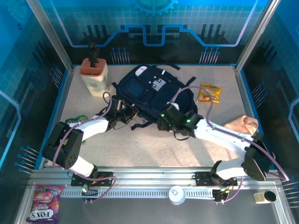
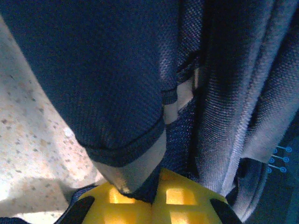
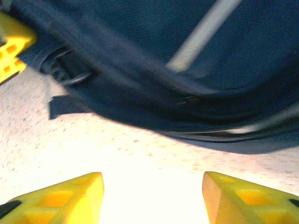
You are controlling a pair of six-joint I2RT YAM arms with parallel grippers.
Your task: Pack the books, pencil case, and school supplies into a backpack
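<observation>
The navy-blue backpack point(image 1: 149, 91) lies in the middle of the table with its black straps toward the arms. My left gripper point(image 1: 133, 112) is at its near left corner. In the left wrist view that gripper point(image 2: 154, 193) is shut, its yellow fingers point(image 2: 187, 200) pinching a folded hem of the backpack point(image 2: 117, 70). My right gripper point(image 1: 163, 122) stands open at the near edge of the backpack point(image 3: 163, 60), low over bare table, with nothing between its fingers point(image 3: 70, 198). The right gripper point(image 3: 153, 196) faces the bag's lower seam. The books are out of view.
A beige holder with a terracotta top point(image 1: 95, 74) stands at the back left. A yellow-orange snack packet point(image 1: 209, 92) lies right of the bag. A peach soft thing point(image 1: 240, 123) sits by the right arm, a green item point(image 1: 74, 120) by the left arm.
</observation>
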